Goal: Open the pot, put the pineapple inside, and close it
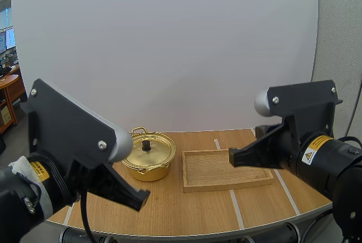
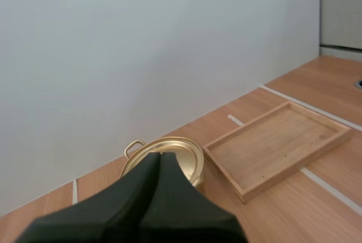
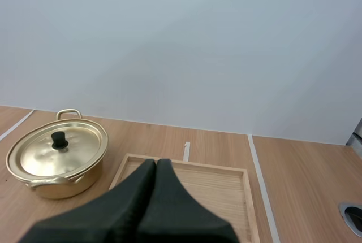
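A gold pot (image 1: 150, 172) stands left of the table's middle, its lid (image 1: 155, 153) on and a black knob on top. My left gripper (image 1: 142, 196) hangs shut in front of the pot, nearer the table's front edge, holding nothing. In the left wrist view its fingers (image 2: 141, 198) lie together as one dark wedge that hides part of the pot (image 2: 186, 161). My right gripper (image 1: 233, 157) is shut and empty above the wooden tray (image 1: 212, 175). In the right wrist view its gripper (image 3: 156, 164) points over the tray (image 3: 226, 189), with the pot (image 3: 62, 181) and lid (image 3: 39, 158) beside it.
The wooden tray (image 2: 271, 150) lies bare just right of the pot. White tape lines (image 1: 235, 203) cross the wooden table. The table's curved front edge (image 1: 226, 233) runs below both arms. A white wall stands behind the table.
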`<state>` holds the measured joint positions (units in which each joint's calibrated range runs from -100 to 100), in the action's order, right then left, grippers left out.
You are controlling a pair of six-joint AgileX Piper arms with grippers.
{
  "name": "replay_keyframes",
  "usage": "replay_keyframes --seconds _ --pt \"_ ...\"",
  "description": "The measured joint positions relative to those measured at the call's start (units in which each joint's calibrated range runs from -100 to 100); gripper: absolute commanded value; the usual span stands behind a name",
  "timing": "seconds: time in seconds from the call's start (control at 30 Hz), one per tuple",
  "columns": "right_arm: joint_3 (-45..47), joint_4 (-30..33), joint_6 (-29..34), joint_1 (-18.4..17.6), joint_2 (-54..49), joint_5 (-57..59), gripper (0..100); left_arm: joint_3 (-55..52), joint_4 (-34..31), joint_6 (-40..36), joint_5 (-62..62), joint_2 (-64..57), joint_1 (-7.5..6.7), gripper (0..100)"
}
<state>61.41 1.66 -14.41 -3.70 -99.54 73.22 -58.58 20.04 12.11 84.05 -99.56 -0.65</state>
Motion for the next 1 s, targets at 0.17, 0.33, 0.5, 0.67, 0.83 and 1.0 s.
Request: replay_keyframes --seconds 0.17,0.33,0.5,0.67,0.83,1.0 --pt "0.0 -0.3 0.0 1.5 0.0 -5.2 0 -1.1 -4.2 -6.8 -7.5 -0.1 0.66 0" --pt "0.0 -1.0 0.0 2.1 0.0 -9.8 0 -1.2 -11.7 -16.2 -17.5 -0.2 0.72 0" --pt "1.7 -1.0 0.0 2.2 0.0 -19.4 0 -3.4 -17.8 -22.0 -28.0 -0.2 0.72 0" --pt "11.9 -0.9 0.0 2.2 -0.1 -31.6 0 -16.3 -20.5 -25.2 -49.8 -0.2 0.72 0" --pt "21.2 -0.9 -0.1 2.2 0.0 -41.8 0 -25.9 -20.8 -25.2 -62.0 -0.2 0.72 0" --pt "28.8 -0.9 -0.1 2.2 0.0 -53.5 0 -34.3 -20.8 -25.4 -72.4 -0.2 0.72 0"
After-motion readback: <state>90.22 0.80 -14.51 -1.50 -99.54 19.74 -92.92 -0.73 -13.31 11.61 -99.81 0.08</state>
